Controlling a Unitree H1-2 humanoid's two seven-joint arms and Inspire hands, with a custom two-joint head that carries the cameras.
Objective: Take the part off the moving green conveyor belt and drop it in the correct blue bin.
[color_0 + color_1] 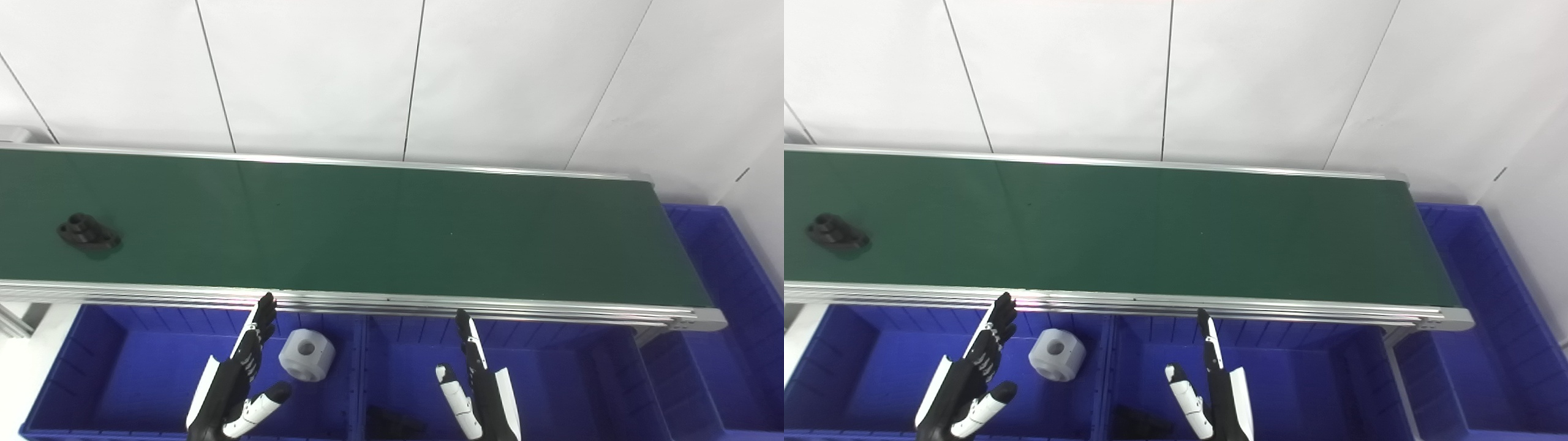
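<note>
Long green belt (380, 226) runs along a white panelled wall (318, 67), with blue bins (122, 367) below its near edge. Black part (89, 233) sits far left on the belt. Left hand (236, 380) and right hand (478, 386) hover over the bins, fingers spread, holding nothing. A white part (306, 354) lies in the left bin.

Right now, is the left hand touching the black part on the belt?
Apart. Left eye view: left hand is over the blue bin; black part lies far up-belt.
</note>
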